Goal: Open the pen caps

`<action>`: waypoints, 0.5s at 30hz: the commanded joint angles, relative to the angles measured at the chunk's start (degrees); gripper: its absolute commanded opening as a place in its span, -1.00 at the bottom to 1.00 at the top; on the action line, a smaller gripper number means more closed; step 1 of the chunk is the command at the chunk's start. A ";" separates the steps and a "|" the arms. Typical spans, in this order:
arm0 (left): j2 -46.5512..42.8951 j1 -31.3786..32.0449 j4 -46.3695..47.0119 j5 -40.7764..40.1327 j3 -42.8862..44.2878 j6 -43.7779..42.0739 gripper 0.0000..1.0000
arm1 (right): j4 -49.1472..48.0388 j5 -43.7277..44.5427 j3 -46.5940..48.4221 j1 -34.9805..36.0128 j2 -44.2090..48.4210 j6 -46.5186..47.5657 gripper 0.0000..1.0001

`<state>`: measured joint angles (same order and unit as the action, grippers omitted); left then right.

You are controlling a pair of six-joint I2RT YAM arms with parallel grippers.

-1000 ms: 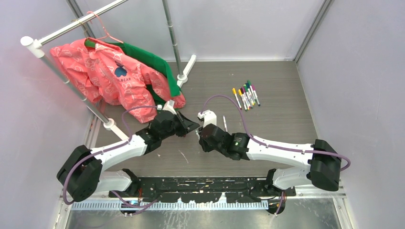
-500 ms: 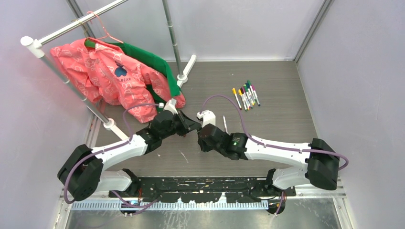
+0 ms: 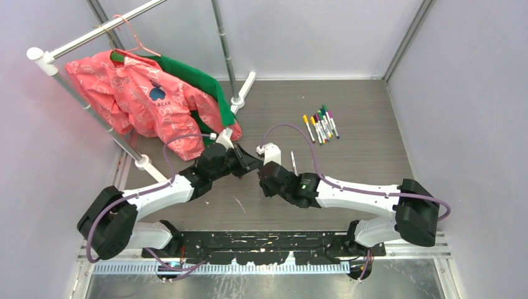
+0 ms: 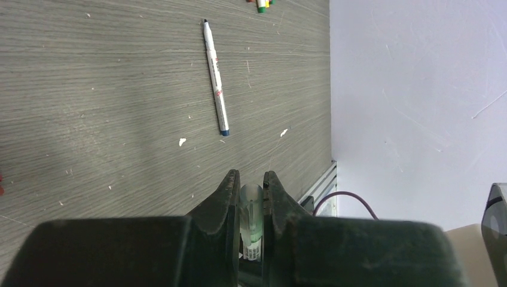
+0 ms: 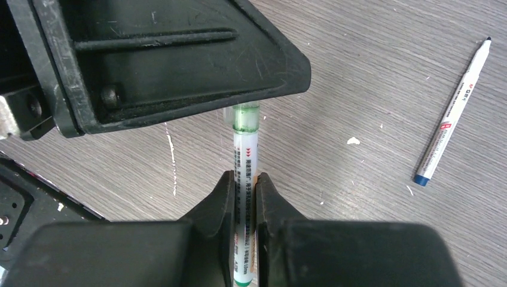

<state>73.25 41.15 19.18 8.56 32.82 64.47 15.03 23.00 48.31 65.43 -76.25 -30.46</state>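
Observation:
A green pen [image 5: 244, 154] with a white barrel hangs above the table between my two grippers. Its translucent green-tinted pen cap [image 4: 252, 202] sits between the jaws of my left gripper [image 4: 251, 186], which is shut on it. My right gripper [image 5: 244, 182] is shut on the barrel, just below the cap [image 5: 244, 115]. In the top view the left gripper [image 3: 252, 164] and right gripper [image 3: 263, 173] meet nose to nose at mid-table. Several more capped pens [image 3: 320, 124] lie in a bunch at the back right.
A blue pen [image 4: 215, 78] without a cap lies on the table just right of the grippers [image 3: 293, 161]. A clothes rack with pink and green garments [image 3: 149, 93] fills the back left, and its base foot [image 3: 243, 93] reaches toward the middle. Walls close in both sides.
My right gripper's jaws have closed onto the pen barrel. Both arms have crept slightly toward the back; the left gripper has kept its hold on the cap.

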 commanded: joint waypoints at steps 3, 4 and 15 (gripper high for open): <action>-0.33 -0.12 -0.29 -1.52 3.27 -2.15 -1.00 | -3.64 0.68 0.30 0.11 0.36 0.06 -0.98; -0.35 -0.41 -0.77 -1.79 3.50 -2.23 -1.00 | -3.63 0.46 -0.09 0.09 0.58 0.07 -0.98; -0.80 -6.87 -2.88 -0.06 4.44 -0.62 -1.00 | -5.46 -1.55 -6.39 0.10 4.10 -1.03 -0.98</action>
<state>73.28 38.06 15.25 11.14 34.39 64.12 8.29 22.37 44.45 65.36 -75.11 -30.61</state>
